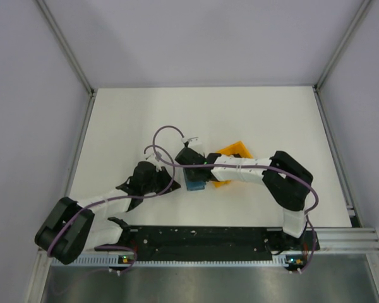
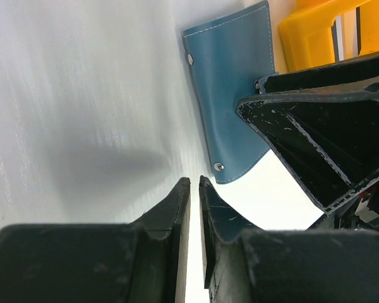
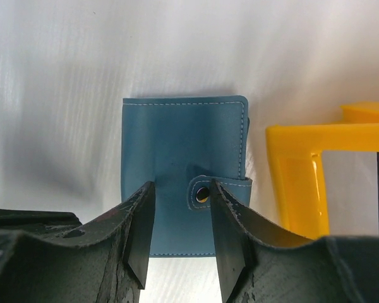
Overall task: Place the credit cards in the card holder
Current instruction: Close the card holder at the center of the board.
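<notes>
Overhead, we see a white table (image 1: 271, 126) enclosed by pale panels, with both arms reaching in toward its middle and a purple cable (image 1: 167, 129) looping above them. A yellow open-frame rack (image 3: 297, 177) stands just beside the card holder (image 3: 177, 145), on its right in the right wrist view, with a narrow strip of table between the two. From above, the right arm's wrist covers the far part of the card holder and a good part of the rack. In the left wrist view the black body of the right gripper (image 3: 179, 196) hides one corner of the card holder and the rack's lower side. The right gripper hangs directly over the card holder with its fingers spread apart on either side of the strap (image 3: 205, 189), and we see nothing clamped between them. The left gripper (image 2: 194, 189) sits low over the table, near the card holder but apart from it. Its fingers are drawn almost together, leaving only a thin slit in which we can make out nothing. The card holder lies flat on the table near the centre, folded closed. It is teal-blue with pale stitching along its edges, metal studs show at two corners, and a short strap wraps round from one edge to a round metal snap.
</notes>
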`<state>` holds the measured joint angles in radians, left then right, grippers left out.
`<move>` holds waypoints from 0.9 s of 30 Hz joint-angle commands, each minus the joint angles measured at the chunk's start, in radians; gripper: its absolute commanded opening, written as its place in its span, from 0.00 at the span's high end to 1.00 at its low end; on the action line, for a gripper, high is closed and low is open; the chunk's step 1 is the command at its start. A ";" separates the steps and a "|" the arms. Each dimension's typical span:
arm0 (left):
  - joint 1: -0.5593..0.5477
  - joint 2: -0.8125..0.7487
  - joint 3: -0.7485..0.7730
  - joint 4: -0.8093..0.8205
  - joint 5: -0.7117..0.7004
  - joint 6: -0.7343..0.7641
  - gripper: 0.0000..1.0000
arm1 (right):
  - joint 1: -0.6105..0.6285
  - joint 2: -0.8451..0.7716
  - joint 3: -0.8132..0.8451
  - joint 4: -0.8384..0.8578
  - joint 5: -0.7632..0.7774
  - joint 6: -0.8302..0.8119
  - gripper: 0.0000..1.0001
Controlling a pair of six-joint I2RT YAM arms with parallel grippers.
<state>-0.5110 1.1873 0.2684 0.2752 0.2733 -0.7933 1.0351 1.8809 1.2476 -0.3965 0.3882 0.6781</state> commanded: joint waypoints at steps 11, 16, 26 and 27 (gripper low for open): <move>-0.003 0.012 0.049 0.012 0.015 0.017 0.85 | -0.017 -0.098 -0.037 0.050 0.015 -0.040 0.59; -0.003 0.014 0.057 0.010 0.018 0.020 0.85 | -0.015 -0.083 -0.033 0.025 0.029 -0.019 0.69; -0.003 0.018 0.063 0.012 0.023 0.025 0.85 | -0.009 -0.031 0.009 -0.044 0.054 -0.031 0.76; -0.003 0.018 0.063 0.010 0.023 0.025 0.85 | -0.009 -0.029 0.010 -0.044 0.057 -0.031 0.80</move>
<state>-0.5110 1.1973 0.2981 0.2638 0.2825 -0.7856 1.0294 1.8332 1.2118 -0.4263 0.4156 0.6456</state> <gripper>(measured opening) 0.153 0.262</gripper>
